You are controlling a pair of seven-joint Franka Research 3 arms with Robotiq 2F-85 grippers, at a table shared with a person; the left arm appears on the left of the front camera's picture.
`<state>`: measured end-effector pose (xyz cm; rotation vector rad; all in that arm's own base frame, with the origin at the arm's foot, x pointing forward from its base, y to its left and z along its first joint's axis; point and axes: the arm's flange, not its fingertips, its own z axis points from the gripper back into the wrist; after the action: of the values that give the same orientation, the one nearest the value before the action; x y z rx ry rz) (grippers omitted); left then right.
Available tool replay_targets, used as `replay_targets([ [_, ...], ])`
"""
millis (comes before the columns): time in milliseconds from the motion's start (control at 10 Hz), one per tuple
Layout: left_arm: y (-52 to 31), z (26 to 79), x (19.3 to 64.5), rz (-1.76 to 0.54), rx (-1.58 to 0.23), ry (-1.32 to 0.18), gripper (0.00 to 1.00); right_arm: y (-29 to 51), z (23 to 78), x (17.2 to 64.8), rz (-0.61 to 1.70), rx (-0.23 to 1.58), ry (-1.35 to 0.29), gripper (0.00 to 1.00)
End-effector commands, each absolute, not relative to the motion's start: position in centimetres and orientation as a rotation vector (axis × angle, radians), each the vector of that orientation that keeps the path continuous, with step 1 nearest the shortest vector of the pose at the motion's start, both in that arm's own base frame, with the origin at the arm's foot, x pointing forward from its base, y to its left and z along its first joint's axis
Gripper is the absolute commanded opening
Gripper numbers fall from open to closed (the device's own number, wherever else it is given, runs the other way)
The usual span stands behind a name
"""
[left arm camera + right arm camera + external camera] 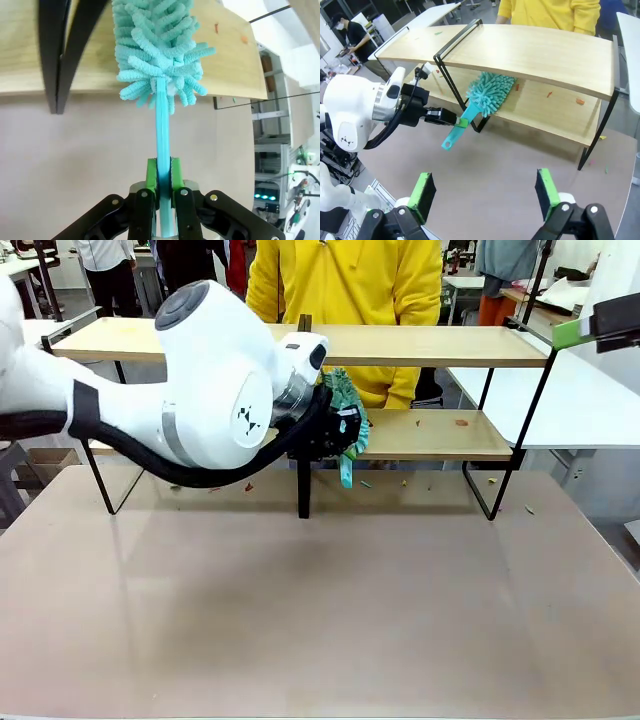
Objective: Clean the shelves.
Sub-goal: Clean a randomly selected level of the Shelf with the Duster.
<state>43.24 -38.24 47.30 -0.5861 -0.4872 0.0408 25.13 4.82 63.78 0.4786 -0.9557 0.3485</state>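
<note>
Two tiers of the shelves (440, 345) are standing along the far edge of the table (320, 640). The left gripper (162, 167) is pinching the handle of a teal duster (160, 50), pressing its fluffy head onto the lower board at the front edge, just beside the centre post (303, 490). Sweeping of that board seems to be under way, as crumbs (461, 422) are lying toward its right end. Next, the head probably needs dragging that way, staying flat under the upper board. The right gripper (485, 184) is hovering spread over the table, holding nothing.
</note>
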Motion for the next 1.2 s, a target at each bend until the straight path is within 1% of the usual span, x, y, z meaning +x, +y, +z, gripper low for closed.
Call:
replay_targets([
  [0, -42.4, 48.3, 44.6, 0.014, -0.579, -0.458, 0.12, 4.8, 63.8, 25.2, 0.350, 0.485, -0.952, 1.00],
  [300, -44.2, 47.5, 46.2, -0.018, -0.534, -0.403, 0.12, 4.8, 63.8, 25.2, 0.350, 0.485, -0.952, 1.00],
  [600, -45.9, 47.7, 46.4, -0.141, -0.629, -0.370, 0.12, 4.8, 63.8, 25.2, 0.350, 0.485, -0.952, 1.00],
  [900, -47.5, 46.7, 46.5, -0.257, -0.641, -0.264, 0.12, 4.8, 63.8, 25.2, 0.350, 0.485, -0.952, 1.00],
  [1100, -48.2, 46.9, 46.3, -0.305, -0.699, -0.267, 0.12, 4.8, 63.8, 25.2, 0.350, 0.485, -0.952, 1.00],
])
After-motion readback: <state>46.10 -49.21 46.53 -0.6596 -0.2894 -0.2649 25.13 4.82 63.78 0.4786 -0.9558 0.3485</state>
